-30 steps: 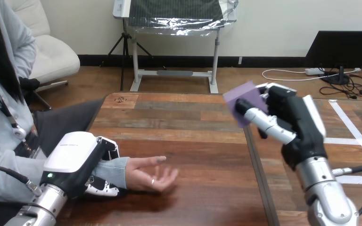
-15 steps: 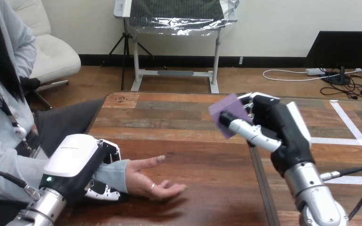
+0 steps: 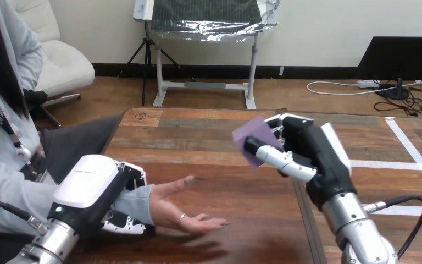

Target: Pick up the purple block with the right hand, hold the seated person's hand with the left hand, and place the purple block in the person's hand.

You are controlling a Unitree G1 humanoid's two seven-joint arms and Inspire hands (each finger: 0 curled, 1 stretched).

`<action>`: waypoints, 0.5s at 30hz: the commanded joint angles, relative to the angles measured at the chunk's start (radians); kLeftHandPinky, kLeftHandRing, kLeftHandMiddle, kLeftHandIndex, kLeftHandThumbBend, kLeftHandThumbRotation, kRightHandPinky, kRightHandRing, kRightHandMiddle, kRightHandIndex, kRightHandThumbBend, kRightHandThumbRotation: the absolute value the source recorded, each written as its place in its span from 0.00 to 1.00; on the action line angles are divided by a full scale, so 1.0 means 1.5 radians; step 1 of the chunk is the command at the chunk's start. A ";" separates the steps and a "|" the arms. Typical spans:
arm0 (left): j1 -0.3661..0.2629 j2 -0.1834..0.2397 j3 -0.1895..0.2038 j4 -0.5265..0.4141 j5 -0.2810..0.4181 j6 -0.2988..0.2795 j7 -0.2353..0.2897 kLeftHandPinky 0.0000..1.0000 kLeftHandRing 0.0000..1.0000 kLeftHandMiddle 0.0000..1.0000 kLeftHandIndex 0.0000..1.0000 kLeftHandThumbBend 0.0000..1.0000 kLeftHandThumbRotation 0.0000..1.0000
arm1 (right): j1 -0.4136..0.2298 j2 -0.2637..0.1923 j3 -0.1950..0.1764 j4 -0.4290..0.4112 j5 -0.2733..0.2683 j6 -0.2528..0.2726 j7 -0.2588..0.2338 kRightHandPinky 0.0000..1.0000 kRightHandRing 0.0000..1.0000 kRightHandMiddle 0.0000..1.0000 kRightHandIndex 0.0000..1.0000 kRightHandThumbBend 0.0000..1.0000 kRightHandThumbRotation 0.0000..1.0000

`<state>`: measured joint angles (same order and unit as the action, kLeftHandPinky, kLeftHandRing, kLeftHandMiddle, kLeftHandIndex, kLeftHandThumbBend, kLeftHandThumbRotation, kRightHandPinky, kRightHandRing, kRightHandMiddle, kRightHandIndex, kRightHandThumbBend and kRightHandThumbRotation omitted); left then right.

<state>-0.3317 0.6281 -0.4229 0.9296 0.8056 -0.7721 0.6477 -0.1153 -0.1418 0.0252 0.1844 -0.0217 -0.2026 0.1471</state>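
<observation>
Left hand (image 3: pixel 96 190) is curled round person's wrist (image 3: pixel 134 201) at near left; person's hand (image 3: pixel 184 212) is held palm up above table (image 3: pixel 198 137), fingers extended; farther right, block (image 3: pixel 253 136) is pinched between thumb and fingers of right hand (image 3: pixel 313 151), raised above table, apart from the palm.

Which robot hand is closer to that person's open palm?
Left. The left robot hand grips the person's wrist, right beside the person's hand; the right robot hand is apart, off to the right, holding the purple block.
</observation>
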 commanded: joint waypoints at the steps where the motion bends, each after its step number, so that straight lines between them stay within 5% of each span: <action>1: -0.036 0.004 0.033 -0.103 -0.026 -0.021 0.001 0.23 0.23 0.26 0.28 0.87 0.21 | -0.015 0.008 0.012 -0.004 0.000 -0.015 0.010 0.01 0.06 0.11 0.15 0.27 0.30; 15: -0.017 0.004 0.069 -0.199 -0.068 -0.017 -0.060 0.23 0.23 0.26 0.28 0.89 0.20 | 0.015 0.038 0.044 -0.043 0.001 0.023 0.021 0.01 0.05 0.10 0.14 0.27 0.32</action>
<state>-0.3023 0.6301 -0.3858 0.7942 0.7687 -0.7719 0.5752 -0.0739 -0.1084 0.0668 0.1835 -0.0172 -0.1687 0.1753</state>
